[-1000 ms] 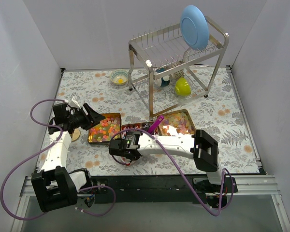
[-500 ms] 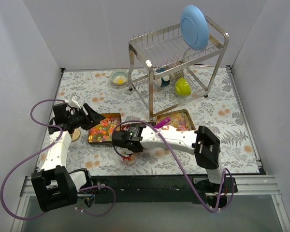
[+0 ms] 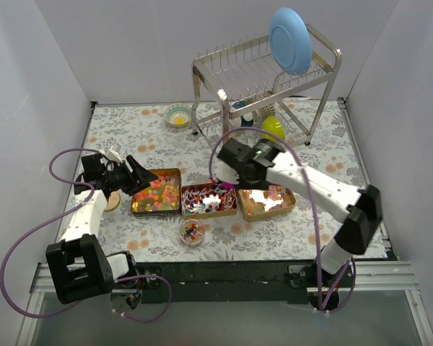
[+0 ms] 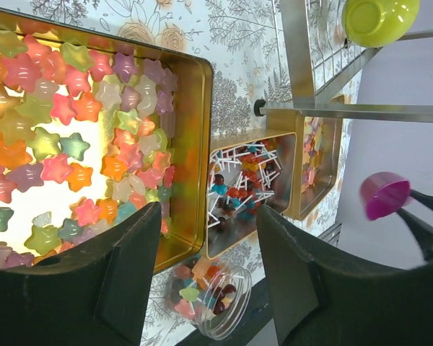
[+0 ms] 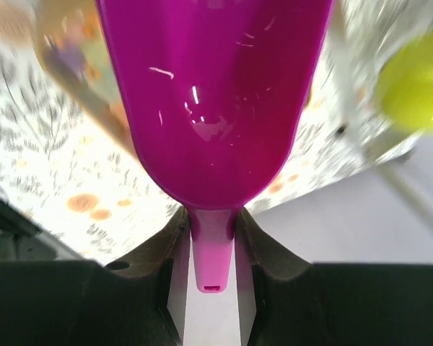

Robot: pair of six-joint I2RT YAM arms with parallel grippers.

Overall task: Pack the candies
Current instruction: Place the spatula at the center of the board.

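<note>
Three gold trays lie in a row. The left tray (image 3: 136, 205) holds star gummy candies (image 4: 72, 130), the middle tray (image 3: 233, 208) red, blue and dark lollipops on white sticks, and the right tray (image 3: 289, 202) yellow-pink ones. A small clear jar (image 3: 193, 231), partly filled with mixed candies, lies in front of them and shows again as the jar (image 4: 206, 299). My left gripper (image 3: 135, 177) hangs open beside the left tray with nothing between its fingers. Above the right tray, my right gripper (image 3: 227, 173) is shut on the handle of a magenta scoop (image 5: 213, 94), whose bowl is empty.
A metal dish rack (image 3: 267, 72) stands at the back with a blue plate (image 3: 290, 40) on top and a green bowl (image 3: 272, 130) under it. A small patterned bowl (image 3: 177, 114) sits back left. A wooden disc (image 3: 112, 201) lies by the left arm. Walls close three sides.
My right arm has lifted from over the jar and swung back and right with the scoop, uncovering the jar and the middle tray. The left arm has barely moved.
</note>
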